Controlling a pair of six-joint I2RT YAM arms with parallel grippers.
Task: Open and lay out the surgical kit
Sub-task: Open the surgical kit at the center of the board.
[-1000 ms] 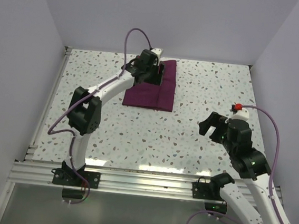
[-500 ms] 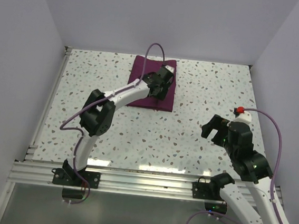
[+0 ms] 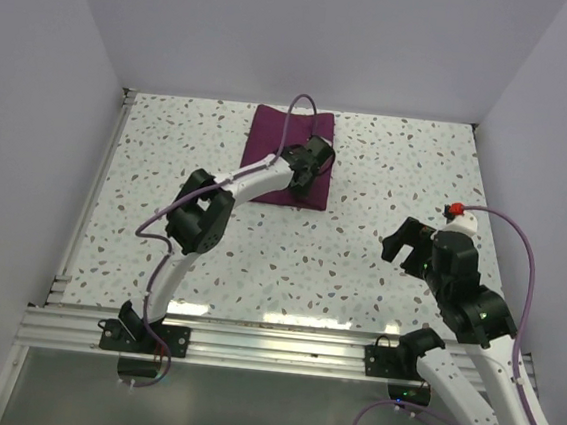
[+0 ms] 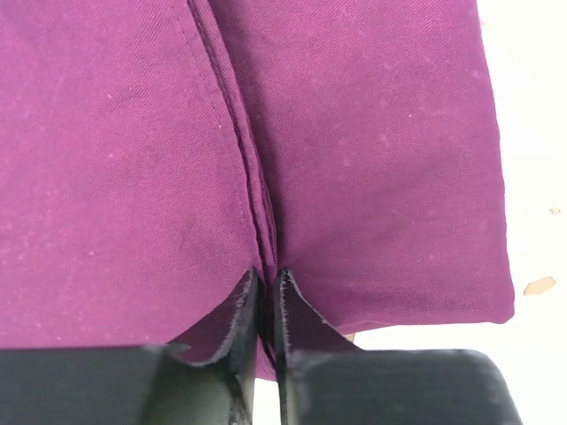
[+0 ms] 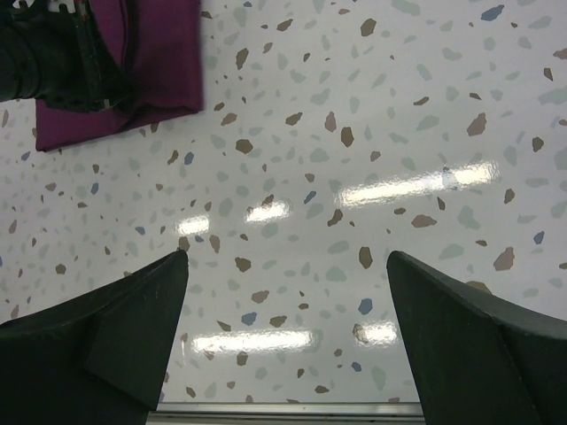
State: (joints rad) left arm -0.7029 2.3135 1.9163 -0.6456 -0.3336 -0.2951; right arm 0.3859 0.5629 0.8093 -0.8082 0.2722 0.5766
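The surgical kit (image 3: 271,136) lies folded shut as a dark purple cloth wrap at the back middle of the table. No tray or instruments show. My left gripper (image 3: 301,182) is down on the wrap's near right part. In the left wrist view its jaws (image 4: 266,276) are shut on a raised seam of the cloth (image 4: 372,159), close to the wrap's edge. My right gripper (image 3: 401,242) hovers open over bare table at the right, well apart from the kit. Its wrist view shows wide-spread jaws (image 5: 288,257) and a corner of the wrap (image 5: 164,71) at top left.
The speckled tabletop (image 3: 388,172) is walled at the left, back and right. An aluminium rail (image 3: 251,345) runs along the near edge by both arm bases. The left arm's purple cable (image 3: 298,109) loops above the wrap.
My left gripper came across the wrap toward its near right part, dropped onto it, and its jaws closed on the cloth fold. The right arm barely moved.
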